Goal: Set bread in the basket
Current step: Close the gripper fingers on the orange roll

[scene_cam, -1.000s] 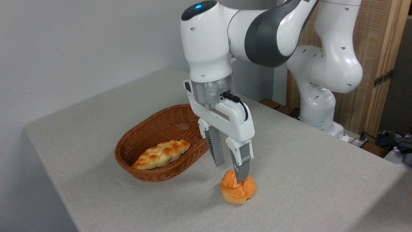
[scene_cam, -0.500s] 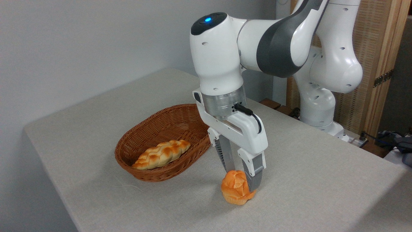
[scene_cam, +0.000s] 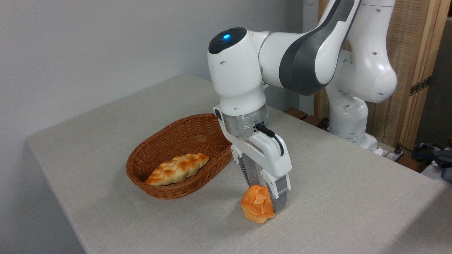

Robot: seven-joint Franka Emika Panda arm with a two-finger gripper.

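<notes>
Camera view, the only one: the gripper (scene_cam: 263,197) is down at table level with its two fingers (scene_cam: 279,192) straddling the bun (scene_cam: 257,208); one finger stands behind the bun at about 11 o'clock of it, the other at its 3 o'clock side; whether the fingers are closed on the bun, and how firmly if so, cannot be told; the bun sits on the table (scene_cam: 335,197), leaning a little toward 7 o'clock. By my reading the step in hand is the grasp; the lift is not yet made. The next move calls for a secure hold, a rise clear of the cloth and high enough to pass the rim, then travel toward 10 o'clock to the basket (scene_cam: 166,143), which lies near but apart from the bun; the release should fall on the bare part of the basket floor at its far end, since a braided loaf (scene_cam: 176,169) already fills the near side. The bun is round, orange-golden, with a knotted, lumpy top and a paler base; it looks soft, so a hard squeeze may dent it or tip it out sideways.
</notes>
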